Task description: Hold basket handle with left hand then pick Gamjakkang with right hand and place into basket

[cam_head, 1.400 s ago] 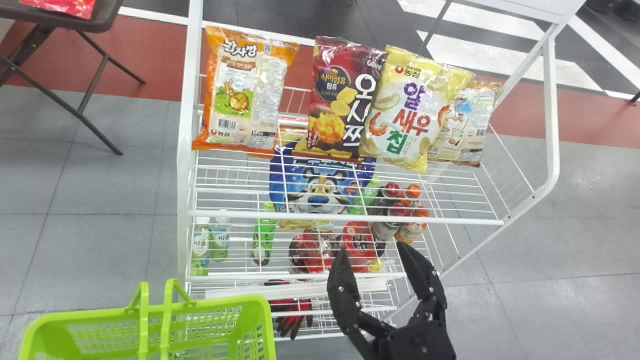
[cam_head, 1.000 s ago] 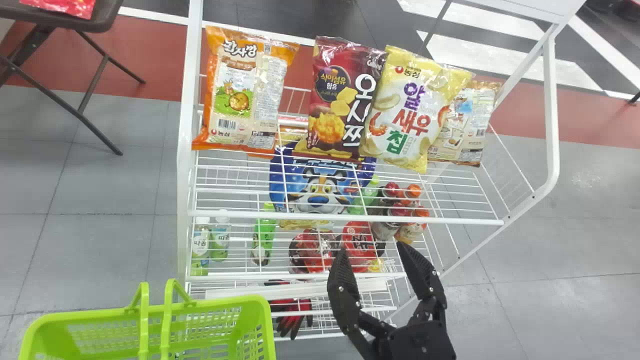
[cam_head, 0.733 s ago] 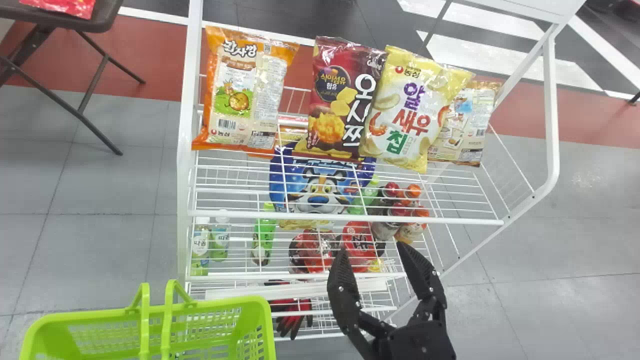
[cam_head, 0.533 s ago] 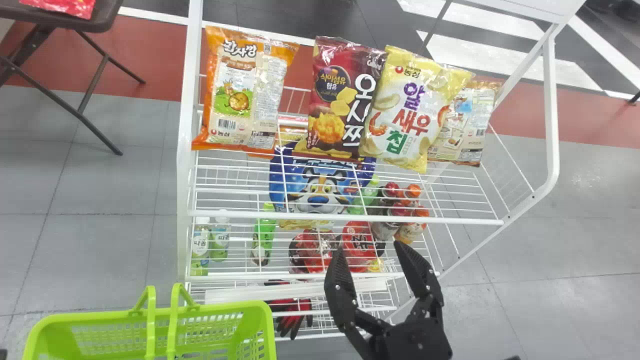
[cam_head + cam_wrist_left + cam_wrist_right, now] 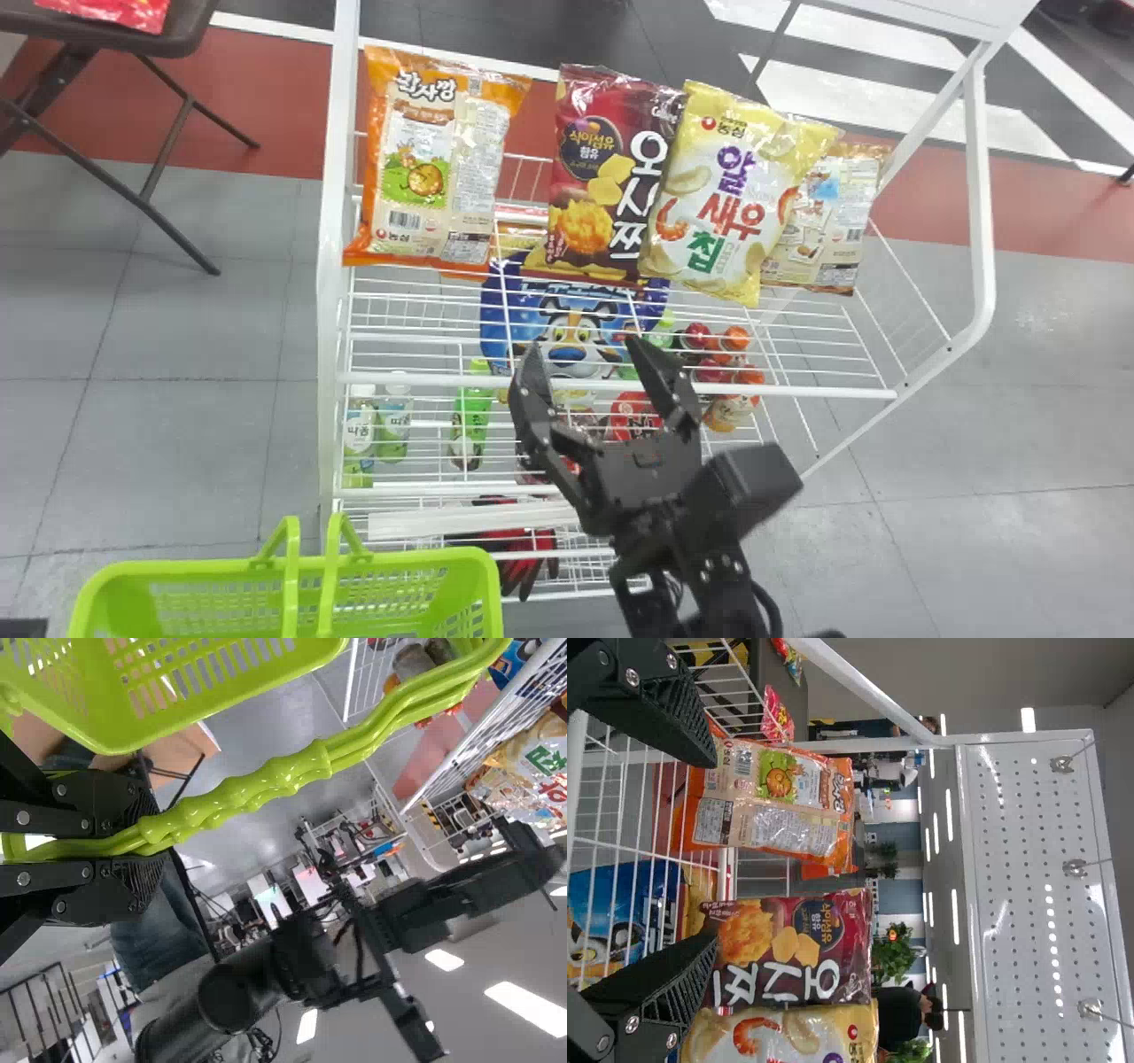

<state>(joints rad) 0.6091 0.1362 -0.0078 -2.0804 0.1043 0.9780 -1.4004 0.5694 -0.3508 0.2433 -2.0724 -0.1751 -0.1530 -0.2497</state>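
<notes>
Firstly, left gripper (image 5: 155, 837) had fingers clenched on green basket handle (image 5: 239, 797). Next, right gripper (image 5: 589, 350) had fingers spread before wire rack (image 5: 797, 392); Gamjakkang (image 5: 434, 168), orange bag, stood leftmost on its upper shelf.

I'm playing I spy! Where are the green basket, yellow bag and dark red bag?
Green basket (image 5: 416, 558): head view, its rim.
Yellow bag (image 5: 719, 208): head view, its middle.
Dark red bag (image 5: 788, 948): right wrist view, its middle.

Grey tiled floor (image 5: 195, 346) is spreading near; red band (image 5: 275, 102) is crossing it farther back, white stripes (image 5: 868, 89) slanting far right. Dark folding table (image 5: 191, 25) is standing far left. Beyond, leafy plants (image 5: 893, 955) are showing; strip lights (image 5: 955, 914) are glowing overhead.
</notes>
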